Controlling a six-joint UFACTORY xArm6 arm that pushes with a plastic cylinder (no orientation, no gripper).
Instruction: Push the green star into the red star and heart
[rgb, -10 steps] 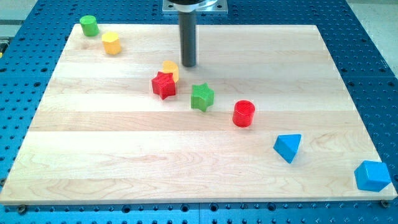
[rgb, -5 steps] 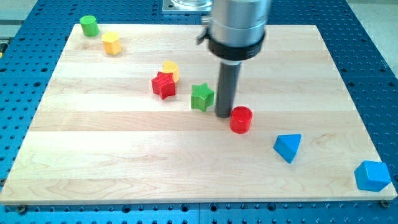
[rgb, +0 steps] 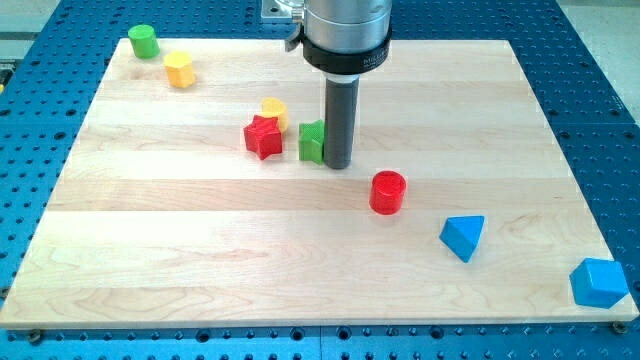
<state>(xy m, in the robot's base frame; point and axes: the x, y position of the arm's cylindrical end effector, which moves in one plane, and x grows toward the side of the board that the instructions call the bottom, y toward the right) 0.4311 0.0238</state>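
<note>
My tip (rgb: 338, 165) presses the green star (rgb: 312, 142) from 3 o'clock; push steadily toward 9, into the red star (rgb: 263, 136) and yellow heart (rgb: 274, 109). No fingers here.

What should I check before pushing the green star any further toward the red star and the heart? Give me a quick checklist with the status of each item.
1. My tip sits on the view's right side of the green star: ok.
2. Tip touching the star: apparently, ok.
3. Red star lies to the view's left of the green star, gap still open: ok.
4. Yellow heart stays against the red star: ok.
5. Push line clear; red cylinder is behind the tip: ok.
6. Star's right half hidden by the rod, so its rotation: cannot tell.
</note>
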